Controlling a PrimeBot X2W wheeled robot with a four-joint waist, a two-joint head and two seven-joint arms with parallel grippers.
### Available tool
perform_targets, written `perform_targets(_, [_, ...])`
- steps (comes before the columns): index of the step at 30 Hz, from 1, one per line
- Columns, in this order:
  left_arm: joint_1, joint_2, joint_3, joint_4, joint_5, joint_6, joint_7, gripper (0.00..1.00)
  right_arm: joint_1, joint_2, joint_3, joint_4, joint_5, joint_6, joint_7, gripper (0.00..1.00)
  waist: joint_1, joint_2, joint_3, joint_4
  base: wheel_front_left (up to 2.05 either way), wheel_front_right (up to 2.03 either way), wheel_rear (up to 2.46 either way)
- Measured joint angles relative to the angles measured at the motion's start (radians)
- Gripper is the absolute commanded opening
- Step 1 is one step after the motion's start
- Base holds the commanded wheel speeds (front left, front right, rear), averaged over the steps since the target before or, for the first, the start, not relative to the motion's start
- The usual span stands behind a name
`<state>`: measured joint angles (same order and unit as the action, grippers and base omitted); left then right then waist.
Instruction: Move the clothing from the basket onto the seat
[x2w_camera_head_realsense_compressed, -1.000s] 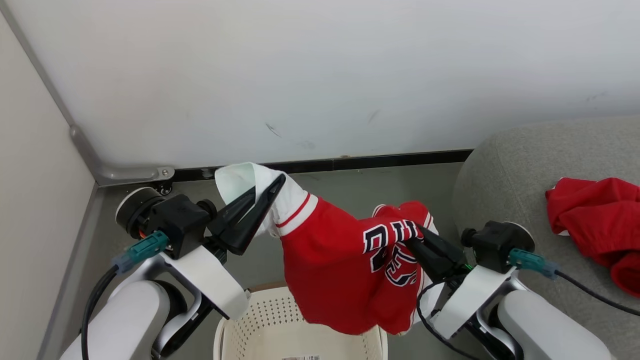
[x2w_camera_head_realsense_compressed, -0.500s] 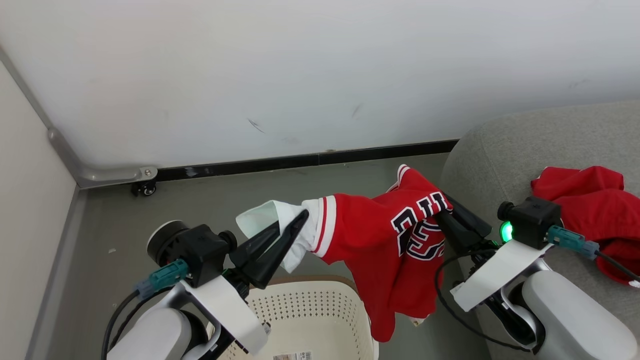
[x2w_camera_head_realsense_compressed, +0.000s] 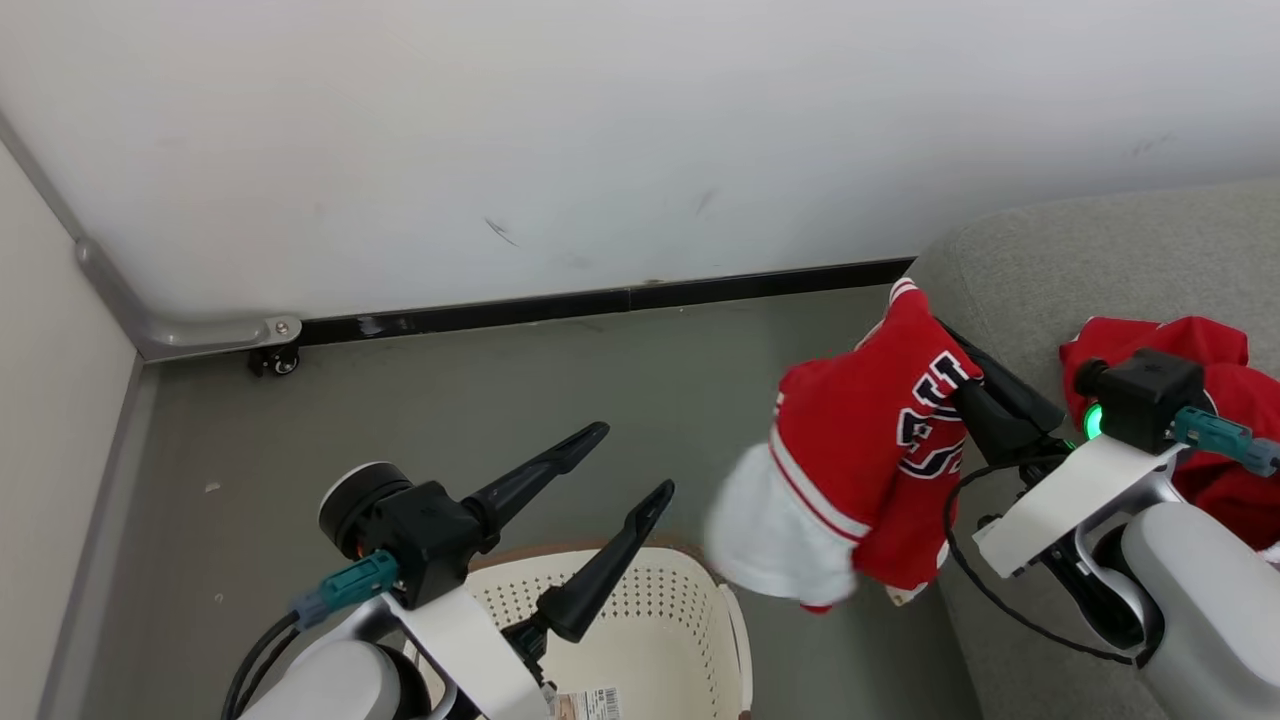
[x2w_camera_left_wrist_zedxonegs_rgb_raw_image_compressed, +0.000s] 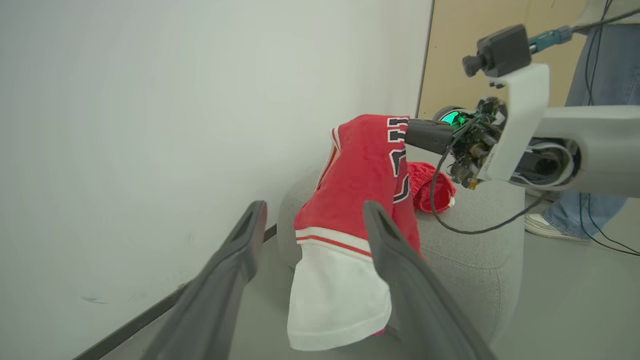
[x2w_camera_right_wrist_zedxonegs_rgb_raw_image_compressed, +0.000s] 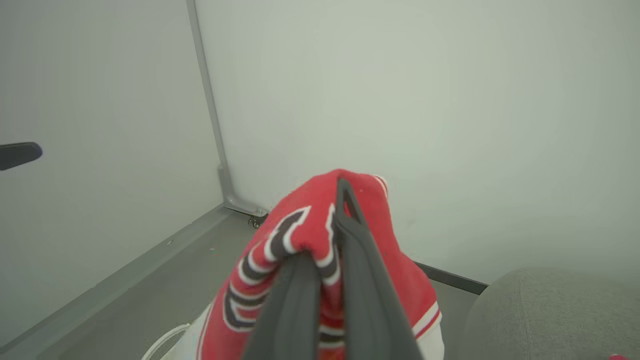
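A red jersey (x2w_camera_head_realsense_compressed: 860, 440) with a white panel and dark lettering, a piece of the clothing, hangs from my right gripper (x2w_camera_head_realsense_compressed: 955, 350), which is shut on its upper edge. It dangles beside the grey seat (x2w_camera_head_realsense_compressed: 1100, 250), just left of the seat's rounded side. My left gripper (x2w_camera_head_realsense_compressed: 632, 462) stands open and holds nothing, above the cream basket (x2w_camera_head_realsense_compressed: 735, 620). In the left wrist view its fingers (x2w_camera_left_wrist_zedxonegs_rgb_raw_image_compressed: 255, 215) frame the hanging jersey (x2w_camera_left_wrist_zedxonegs_rgb_raw_image_compressed: 365, 170). A second red piece (x2w_camera_head_realsense_compressed: 1225, 350) lies on the seat. The right wrist view shows cloth (x2w_camera_right_wrist_zedxonegs_rgb_raw_image_compressed: 300, 235) pinched between the shut fingers (x2w_camera_right_wrist_zedxonegs_rgb_raw_image_compressed: 350, 235).
A white wall with a black skirting strip (x2w_camera_head_realsense_compressed: 600, 300) runs behind. A metal bracket with a caster (x2w_camera_head_realsense_compressed: 275, 360) sits in the left corner. A person's leg and shoe (x2w_camera_left_wrist_zedxonegs_rgb_raw_image_compressed: 555, 225) stand beyond the seat. Grey floor (x2w_camera_head_realsense_compressed: 450, 420) lies between the basket and the wall.
My left gripper has opened and let go of the jersey's white end. The jersey now hangs from the right gripper alone, which has carried it rightward to the seat's edge.
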<state>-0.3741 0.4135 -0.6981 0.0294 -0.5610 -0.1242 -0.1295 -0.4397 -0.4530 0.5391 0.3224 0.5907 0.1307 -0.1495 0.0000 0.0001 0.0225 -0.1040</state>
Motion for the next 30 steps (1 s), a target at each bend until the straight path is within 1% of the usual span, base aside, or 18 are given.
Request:
perform_targets(7, [0.0, 0.013, -0.045, -0.004, -0.002, 0.0, -0.012, 1.0, 0.0, -0.025, -0.024, 0.0, 0.0, 0.0, 0.014, 0.0, 0.0, 0.0, 0.009, -0.012, 0.0, 0.0, 0.0])
perform_targets(18, [-0.001, 0.014, -0.098, -0.011, -0.026, 0.0, -0.022, 1.0, 0.006, -0.036, -0.049, -0.014, 0.0, 0.0, 0.018, 0.0, 0.0, 0.0, 0.016, -0.042, 0.0, 0.0, 0.0])
perform_targets(30, [-0.025, 0.013, -0.146, 0.001, -0.045, 0.0, -0.043, 1.0, 0.015, -0.044, -0.083, -0.034, -0.002, 0.0, 0.025, 0.0, 0.0, 0.0, 0.017, -0.092, 0.0, 0.0, 0.0])
